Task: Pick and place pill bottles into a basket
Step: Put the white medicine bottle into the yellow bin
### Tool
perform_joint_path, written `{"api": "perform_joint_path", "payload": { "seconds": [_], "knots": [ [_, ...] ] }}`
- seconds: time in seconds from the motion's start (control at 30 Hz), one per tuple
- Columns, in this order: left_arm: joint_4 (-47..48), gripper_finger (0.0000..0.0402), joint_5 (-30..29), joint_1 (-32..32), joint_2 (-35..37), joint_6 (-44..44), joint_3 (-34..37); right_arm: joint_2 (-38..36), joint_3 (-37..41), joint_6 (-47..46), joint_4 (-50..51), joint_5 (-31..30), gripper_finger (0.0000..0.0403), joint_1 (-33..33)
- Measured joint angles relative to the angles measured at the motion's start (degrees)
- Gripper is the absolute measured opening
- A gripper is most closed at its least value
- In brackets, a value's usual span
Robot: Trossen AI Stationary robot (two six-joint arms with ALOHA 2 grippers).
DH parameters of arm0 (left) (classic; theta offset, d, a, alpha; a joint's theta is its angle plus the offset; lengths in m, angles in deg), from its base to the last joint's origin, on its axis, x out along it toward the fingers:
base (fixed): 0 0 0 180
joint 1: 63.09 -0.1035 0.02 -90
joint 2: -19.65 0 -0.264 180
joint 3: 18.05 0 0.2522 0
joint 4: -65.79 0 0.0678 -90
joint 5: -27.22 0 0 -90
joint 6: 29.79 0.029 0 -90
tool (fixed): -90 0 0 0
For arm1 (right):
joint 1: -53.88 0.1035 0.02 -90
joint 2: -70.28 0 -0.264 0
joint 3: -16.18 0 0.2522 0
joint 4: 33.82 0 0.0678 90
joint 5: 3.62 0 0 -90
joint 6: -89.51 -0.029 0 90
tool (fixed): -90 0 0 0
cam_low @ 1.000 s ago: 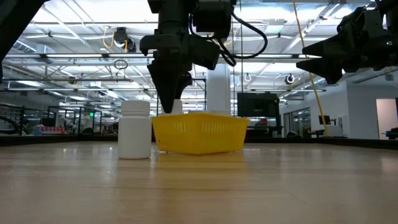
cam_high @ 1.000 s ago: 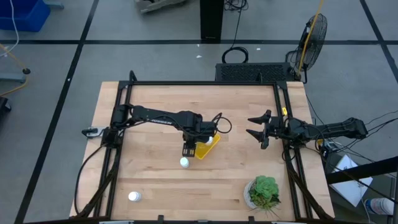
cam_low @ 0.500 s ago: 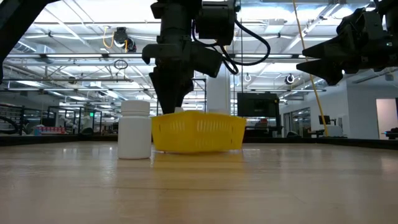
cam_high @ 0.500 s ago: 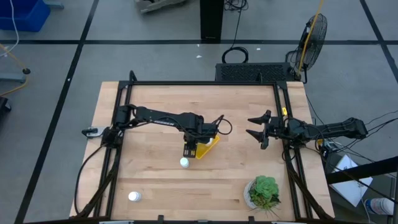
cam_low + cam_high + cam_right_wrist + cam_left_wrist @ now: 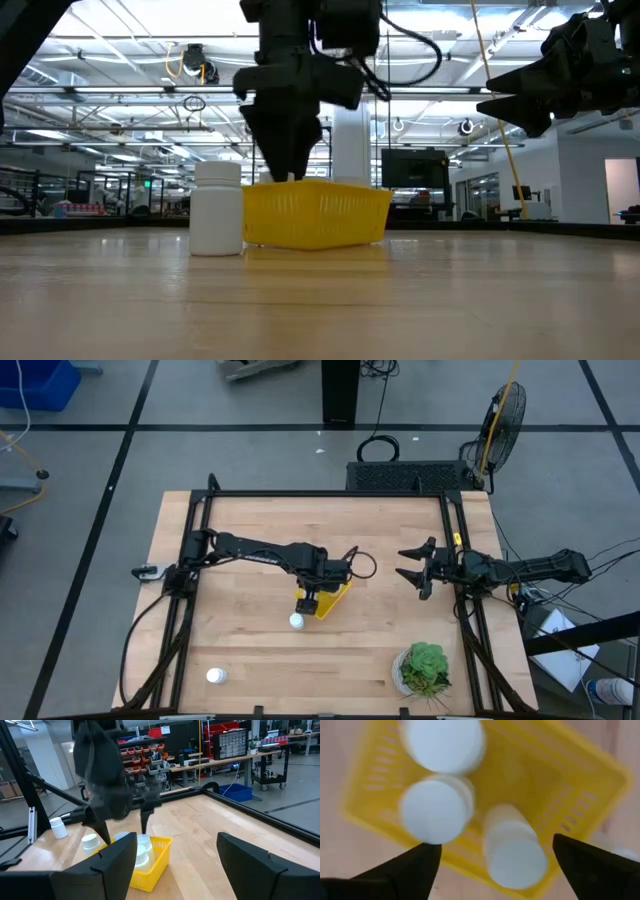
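Five pill bottles are counted: three inside the basket (image 5: 580,785) directly under the spread, empty left gripper (image 5: 309,600), one bottle (image 5: 297,622) just beside it, another (image 5: 216,676) well apart. Since earlier, this gripper has opened over the basket. The right gripper (image 5: 414,573) is held wide

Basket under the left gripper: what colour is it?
Bright yellow, with slotted walls; the basket shows best in the low view.

Near the middle of the desk (image 5: 250,530) sits the basket (image 5: 335,598) with three pill bottles (image 5: 441,815) in it, a fourth bottle (image 5: 297,622) just beside its front-left, a fifth (image 5: 214,676) far front-left, a plant pot (image 5: 424,670) front-right.
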Motion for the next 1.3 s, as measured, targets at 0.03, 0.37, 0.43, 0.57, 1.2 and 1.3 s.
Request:
{"api": "perform_joint_path", "payload": {
  "seconds": [0.03, 0.37, 0.43, 0.57, 1.2, 1.3],
  "knots": [
    [-0.46, 0.0393, -0.46, 0.00, 0.57, -0.38, 0.00, 0.02, -0.02, 0.00, -0.02, -0.02, 0.0265, 0.00],
    [-2.53, 0.0385, -0.50, 0.01, 8.03, -3.09, 0.00, 0.00, -0.01, 0.00, 0.05, -0.02, 0.0265, 0.00],
    [-3.57, 0.0383, -0.48, 0.00, 10.44, -3.31, 0.00, 0.02, -0.02, 0.00, 0.07, -0.02, 0.0265, 0.00],
    [-8.74, 0.0381, -0.44, 0.28, 15.71, -3.41, 0.03, 0.02, 0.00, -0.06, 0.07, -0.02, 0.0265, 0.00],
    [-66.51, 0.0343, -3.78, -3.00, 57.32, -15.93, 61.92, -0.02, -0.02, -2.01, -2.44, 4.50, 0.0265, 0.15],
    [-71.10, 0.0340, -3.86, -3.24, 63.80, -18.96, 69.38, -0.07, -0.01, -1.72, -4.82, 4.52, 0.0265, 0.15]
  ]
}}
